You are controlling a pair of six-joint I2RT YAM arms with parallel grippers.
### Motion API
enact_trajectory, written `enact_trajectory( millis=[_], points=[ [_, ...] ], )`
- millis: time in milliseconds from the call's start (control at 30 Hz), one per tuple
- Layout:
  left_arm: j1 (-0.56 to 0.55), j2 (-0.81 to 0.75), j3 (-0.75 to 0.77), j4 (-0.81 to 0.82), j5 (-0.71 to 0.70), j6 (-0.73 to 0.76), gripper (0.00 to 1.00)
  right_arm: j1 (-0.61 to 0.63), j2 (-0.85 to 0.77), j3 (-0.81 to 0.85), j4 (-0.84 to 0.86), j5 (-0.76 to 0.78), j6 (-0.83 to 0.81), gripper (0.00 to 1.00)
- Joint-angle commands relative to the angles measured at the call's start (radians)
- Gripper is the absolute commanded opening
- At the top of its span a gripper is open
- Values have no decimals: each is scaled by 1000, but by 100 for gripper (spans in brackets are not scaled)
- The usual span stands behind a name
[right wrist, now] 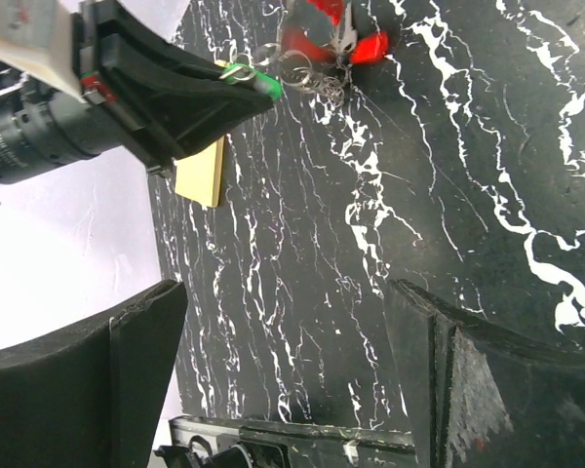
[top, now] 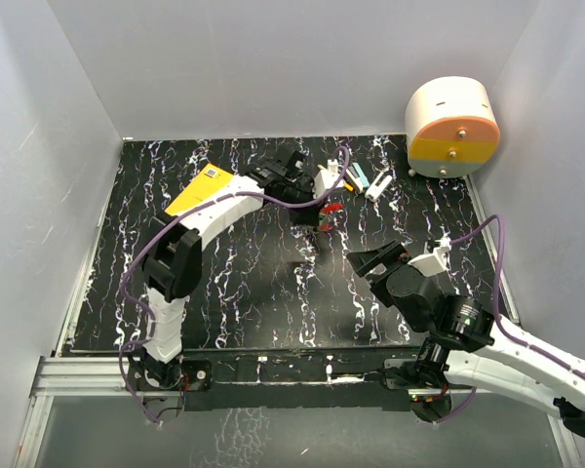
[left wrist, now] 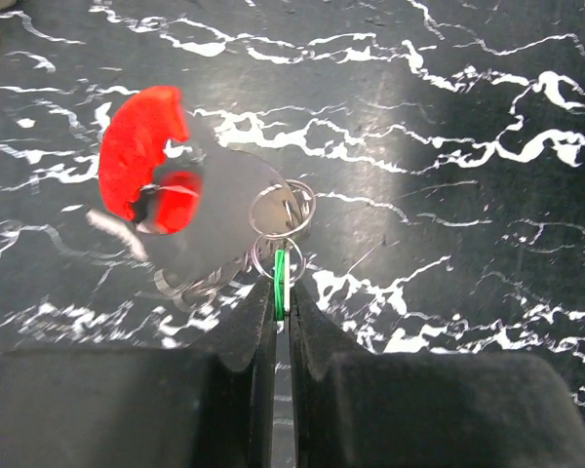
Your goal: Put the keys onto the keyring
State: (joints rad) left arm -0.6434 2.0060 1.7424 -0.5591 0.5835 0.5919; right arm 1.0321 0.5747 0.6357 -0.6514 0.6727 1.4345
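black white-veined table (top: 253, 302) enclosed by plain white walls (top: 273, 58) on three sides.

No text I can read from here, white sticker (top: 213, 174) with a dark code-like square on the yellow box (top: 190, 198), too small to make out, pale label (right wrist: 18, 24) with red marks on the left arm (right wrist: 39, 136), blurred, cut off.

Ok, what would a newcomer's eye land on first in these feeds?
The red key beside metal rings, just ahead of the left pincer, which is shut on a green piece. Then the right pincer, open and empty, and the white-and-orange drum in the far right corner.
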Motion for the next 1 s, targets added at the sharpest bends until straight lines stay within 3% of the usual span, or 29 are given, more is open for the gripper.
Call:
enact_trajectory(
  millis=[0,333,367,433,467,600,700,833,900,967],
  points=[
    [-25,10,42,74,118,-92,0,-1,-20,76,-44,44,1,90],
    [-83,32,13,127,243,-258,0,0,-15,115,-75,25,-34,98],
    [-93,29,6,124,251,-271,7,0,-15,123,-91,24,-25,98],
    [-105,19,-10,109,259,-294,30,0,-13,139,-124,22,-13,98],
    [-108,11,-20,95,261,-296,36,0,-13,146,-136,21,-13,98],
    [-110,-67,-81,82,251,-327,45,0,5,166,-180,16,12,98],
    [-110,-152,-106,77,233,-360,75,0,51,183,-200,8,20,98],
    [-98,-249,-41,-13,90,-334,82,-1,186,228,-211,-6,-24,98],
    [-62,-320,-39,-7,-29,-343,96,0,304,284,-267,-8,-29,98],
    [-8,-396,-59,13,-134,-349,97,0,442,362,-369,-7,6,98]
  ],
)
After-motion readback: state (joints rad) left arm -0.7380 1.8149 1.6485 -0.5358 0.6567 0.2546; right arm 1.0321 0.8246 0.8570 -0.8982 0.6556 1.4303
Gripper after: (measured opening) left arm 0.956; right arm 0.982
